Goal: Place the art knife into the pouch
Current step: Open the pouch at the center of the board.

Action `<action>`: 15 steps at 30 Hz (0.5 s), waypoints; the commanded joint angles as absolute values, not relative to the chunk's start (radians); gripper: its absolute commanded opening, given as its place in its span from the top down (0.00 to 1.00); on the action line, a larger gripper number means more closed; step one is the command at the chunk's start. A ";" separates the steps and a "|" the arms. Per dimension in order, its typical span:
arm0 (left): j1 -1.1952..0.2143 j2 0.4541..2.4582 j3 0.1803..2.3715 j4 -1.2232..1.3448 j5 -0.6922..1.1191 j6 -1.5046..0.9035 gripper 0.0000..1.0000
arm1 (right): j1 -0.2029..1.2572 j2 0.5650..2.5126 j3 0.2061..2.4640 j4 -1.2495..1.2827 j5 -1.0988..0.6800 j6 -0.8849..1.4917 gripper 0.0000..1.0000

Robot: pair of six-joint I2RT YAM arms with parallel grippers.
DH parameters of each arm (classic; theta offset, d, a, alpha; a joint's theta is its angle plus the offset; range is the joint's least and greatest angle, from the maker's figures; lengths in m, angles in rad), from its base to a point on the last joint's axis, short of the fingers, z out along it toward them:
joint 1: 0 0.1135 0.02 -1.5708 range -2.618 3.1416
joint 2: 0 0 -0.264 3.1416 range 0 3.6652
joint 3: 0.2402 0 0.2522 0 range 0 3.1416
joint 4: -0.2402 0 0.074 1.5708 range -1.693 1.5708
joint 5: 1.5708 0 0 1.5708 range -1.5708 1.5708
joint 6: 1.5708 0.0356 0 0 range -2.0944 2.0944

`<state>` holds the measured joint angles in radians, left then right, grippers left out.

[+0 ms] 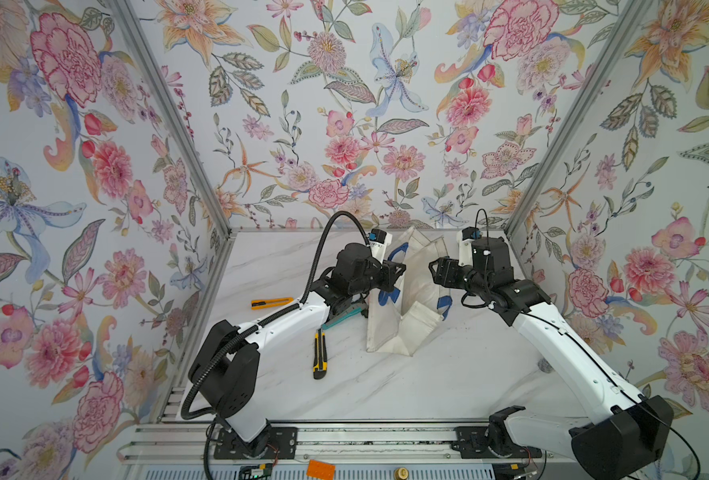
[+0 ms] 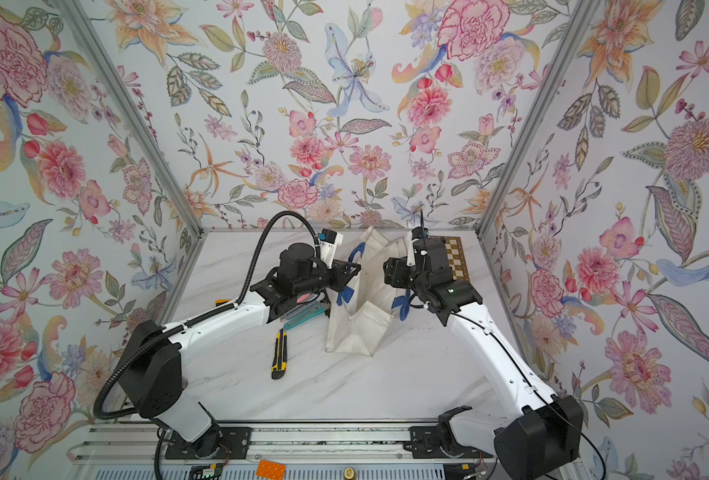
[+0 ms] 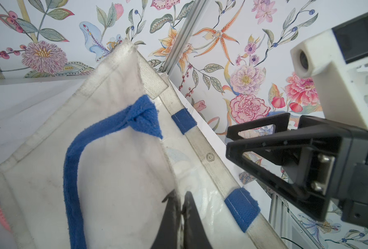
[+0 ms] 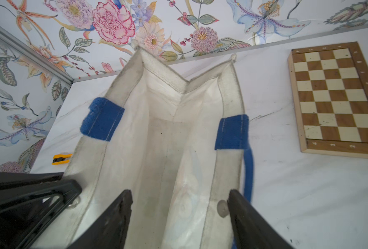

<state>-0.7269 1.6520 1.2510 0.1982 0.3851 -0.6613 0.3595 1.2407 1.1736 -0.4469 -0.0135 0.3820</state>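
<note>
- Left tool is pinched narrow on the left wall of the pouch, beside a blue strap.
- Right tool stands wide, one finger inside the pouch's mouth and one outside its right wall (not closed on it).
- The pouch stands open at the far middle of the desk, between the two tools.
- A teal knife lies just left of the pouch, partly under the left arm.
- A yellow-black knife lies nearer, apart from the pouch.
- An orange knife lies farther left.
- A chessboard lies flat at the far right.
</note>
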 commanded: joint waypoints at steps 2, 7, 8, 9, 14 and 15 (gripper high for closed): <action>-0.734 1.654 1.306 0.211 0.385 -0.635 1.00 | 0.326 1.281 1.148 -0.480 0.035 0.373 0.29; -0.735 1.655 1.315 0.211 0.391 -0.637 1.00 | 0.300 1.368 1.150 -0.463 -0.023 0.370 0.37; -0.734 1.655 1.315 0.212 0.390 -0.638 1.00 | 0.299 1.380 1.150 -0.458 -0.027 0.370 0.39; -0.734 1.655 1.317 0.210 0.392 -0.637 1.00 | 0.297 1.393 1.150 -0.452 -0.031 0.369 0.41; -0.734 1.653 1.328 0.194 0.383 -0.618 1.00 | 0.266 1.397 1.135 -0.412 -0.053 0.381 0.72; -0.734 1.654 1.331 0.184 0.372 -0.609 1.00 | 0.259 1.389 1.133 -0.411 -0.043 0.383 0.80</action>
